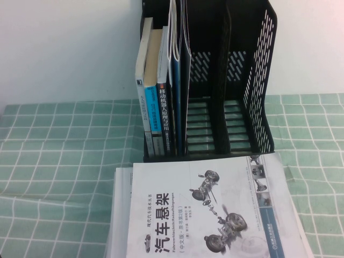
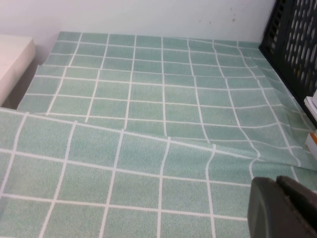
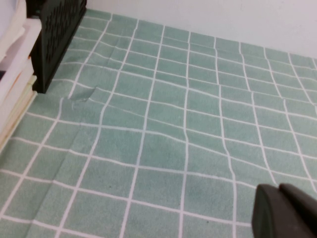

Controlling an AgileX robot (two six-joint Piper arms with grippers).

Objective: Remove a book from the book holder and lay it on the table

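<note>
The black book holder stands at the back of the mint-green grid table. Its left compartments hold thicker upright books with blue spines and thin booklets seen edge-on. No red-and-white cover shows. Neither gripper shows in the high view. My left gripper hangs shut and empty over the cloth, left of the holder's slotted side. My right gripper hangs shut and empty over the cloth, right of the holder.
A white book with a grey car-chassis drawing lies flat on a stack in front of the holder. The stack's edges show in the right wrist view. A white block sits at the table's left edge. The cloth is wrinkled.
</note>
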